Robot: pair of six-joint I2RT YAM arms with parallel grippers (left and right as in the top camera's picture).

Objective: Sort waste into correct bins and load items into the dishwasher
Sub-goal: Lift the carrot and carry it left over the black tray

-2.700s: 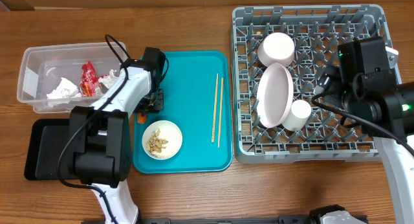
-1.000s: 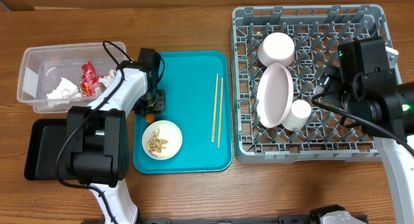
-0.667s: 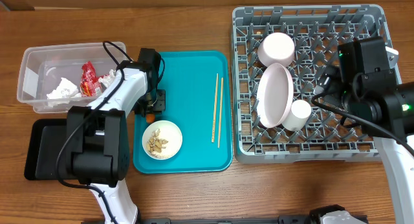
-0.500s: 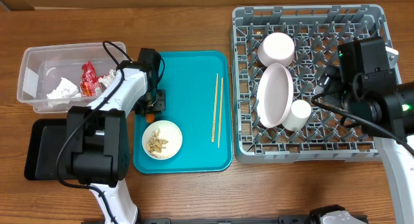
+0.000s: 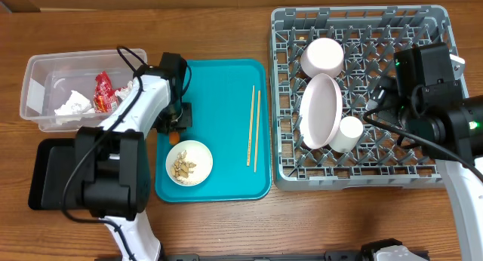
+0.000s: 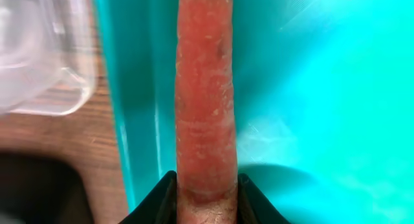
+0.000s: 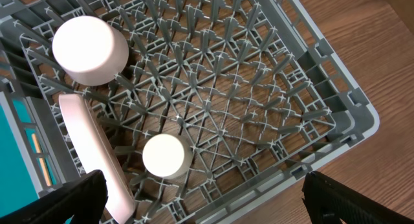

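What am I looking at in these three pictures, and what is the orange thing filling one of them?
Two robot arms work at a wooden table. The wide picture comes from a camera fixed overhead; the other two come from a camera on each wrist. The orange thing is a small carrot, seen close up because the left pincer is clamped on it above the left edge of the teal tray. On that tray lie chopsticks and a bowl of nut scraps. Left of it, a clear tub holds tissues and a red wrapper, with a black tray beside it. The right pincer hangs open over the grey rack, which holds a plate, a cup and a second bowl.
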